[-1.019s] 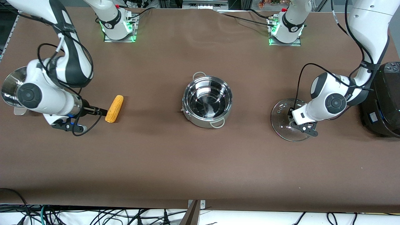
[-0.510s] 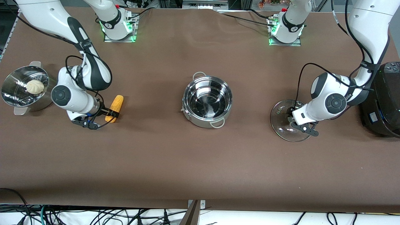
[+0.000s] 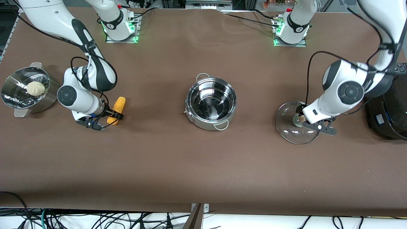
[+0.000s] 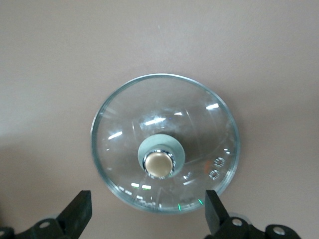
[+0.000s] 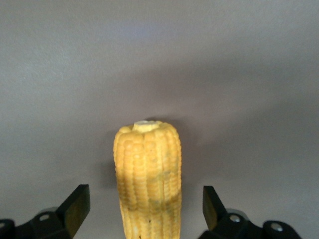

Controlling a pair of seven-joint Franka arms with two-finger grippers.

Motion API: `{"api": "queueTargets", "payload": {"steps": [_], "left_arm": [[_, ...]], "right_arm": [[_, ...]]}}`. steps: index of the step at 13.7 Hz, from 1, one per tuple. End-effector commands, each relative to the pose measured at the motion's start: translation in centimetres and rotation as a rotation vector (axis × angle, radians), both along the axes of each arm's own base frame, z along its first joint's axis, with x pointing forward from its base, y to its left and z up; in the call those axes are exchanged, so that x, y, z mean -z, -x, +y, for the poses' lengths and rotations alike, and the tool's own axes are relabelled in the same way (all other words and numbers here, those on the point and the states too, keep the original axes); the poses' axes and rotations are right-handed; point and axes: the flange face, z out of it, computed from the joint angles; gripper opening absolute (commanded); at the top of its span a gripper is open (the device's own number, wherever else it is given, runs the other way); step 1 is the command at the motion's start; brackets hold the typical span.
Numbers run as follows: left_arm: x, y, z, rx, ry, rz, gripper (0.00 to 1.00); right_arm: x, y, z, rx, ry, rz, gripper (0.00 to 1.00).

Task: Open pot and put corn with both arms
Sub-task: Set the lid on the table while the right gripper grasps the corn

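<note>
On the brown bench [image 3: 203, 165], the round shiny steel pot [image 3: 211, 104] stands uncovered mid-bench. Its clear glass lid [image 3: 291, 127] lies flat toward the left arm's end under the spread left end effector [image 4: 147, 211], so opening looks done. The yellow-orange corn cob [image 3: 117, 109] lies ungrasped between the spread fingers of the right end effector [image 5: 144, 209]; gripping and potting it remain.

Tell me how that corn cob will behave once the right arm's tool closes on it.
The corn looks round and lies on its side, so a nudge would probably roll it. Its bumpy kernels likely give the fingers decent grip. It seems stiff, so it should lift without sagging. The right tool stands open astride it.
</note>
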Motion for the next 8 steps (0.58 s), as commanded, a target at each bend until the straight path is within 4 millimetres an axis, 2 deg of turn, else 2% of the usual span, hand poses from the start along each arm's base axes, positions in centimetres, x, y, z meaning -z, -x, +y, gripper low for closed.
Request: {"api": "queueTargets", "payload": {"steps": [1, 2, 4, 5, 6, 8], "left_arm": [[-6.0, 0.7, 0.4, -0.087, 0.036, -0.024, 1.00], [-8.5, 0.5, 0.6, -0.101, 0.038, -0.027, 1.00], [-15.0, 0.0, 0.5, -0.135, 0.065, 0.010, 1.00], [-18.1, 0.0, 0.7, -0.143, 0.067, 0.015, 1.00], [-20.5, -0.1, 0.9, -0.144, 0.071, 0.007, 1.00], [-23.0, 0.3, 1.0, -0.149, 0.068, -0.012, 1.00]], "right_arm": [[0.5, 0.6, 1.5, 0.037, -0.005, 0.002, 0.99], [0.5, 0.7, 1.6, 0.039, -0.004, 0.005, 0.70], [0.9, 1.1, 1.6, 0.022, -0.003, 0.023, 0.17], [0.9, 1.4, 1.6, 0.006, -0.002, 0.040, 0.00], [0.8, 1.3, 1.7, 0.007, -0.003, 0.046, 0.00], [0.4, 1.0, 1.8, 0.003, -0.003, 0.040, 0.00]]}}
